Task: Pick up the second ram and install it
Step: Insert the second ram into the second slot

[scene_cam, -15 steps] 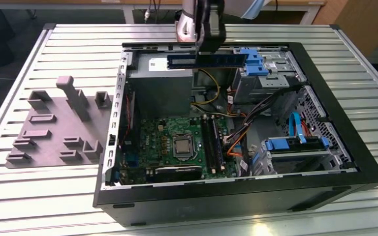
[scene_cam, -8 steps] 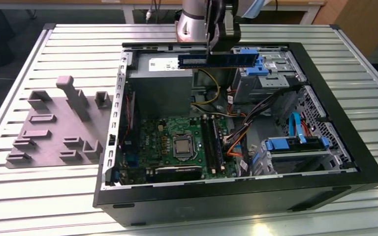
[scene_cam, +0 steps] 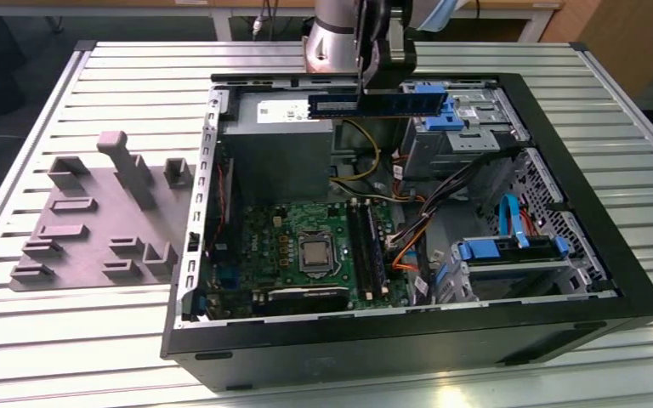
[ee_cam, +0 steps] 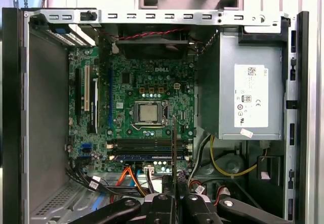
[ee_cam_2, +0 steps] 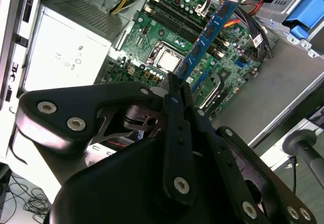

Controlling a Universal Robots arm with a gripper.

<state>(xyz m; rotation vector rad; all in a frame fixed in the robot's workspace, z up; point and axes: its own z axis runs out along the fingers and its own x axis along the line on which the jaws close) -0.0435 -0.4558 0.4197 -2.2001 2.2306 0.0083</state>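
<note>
Black fingers of the tool (scene_cam: 363,90) are closed flat against both faces of the second ram (scene_cam: 400,104), pinching it with no gap. In the exterior view the tool hangs over the far side of the open computer case (scene_cam: 599,280). It holds the blue stick level and clear of everything below, above the grey power supply (scene_cam: 275,144) and the drive cage (scene_cam: 451,123) with its blue clips. The stick's long axis runs from the exterior view's left to its right, and the longer part juts out to the right of the fingers. The memory slots (scene_cam: 363,246) on the green motherboard (scene_cam: 292,246) run from near to far in that view. The stick therefore lies crosswise to them and well apart from them.

The second wrist view looks along the tool (ee_cam_2: 174,85). There the stick (ee_cam_2: 208,32) reaches away from the fingertips as a long blue strip, with dark chips showing on one face, over the motherboard (ee_cam_2: 167,37).

The first wrist view looks down into the case and catches the stick (ee_cam: 174,148) edge-on. It appears as a thin dark line running out from the tool (ee_cam: 174,197) across the slots (ee_cam: 147,144), near the processor socket (ee_cam: 148,113). The labelled face of the power supply (ee_cam: 250,97) is plain in this view.

The exterior view also takes in the slatted metal desk (scene_cam: 77,348) and a grey fixture plate (scene_cam: 88,225) just beside the case on that view's left.
</note>
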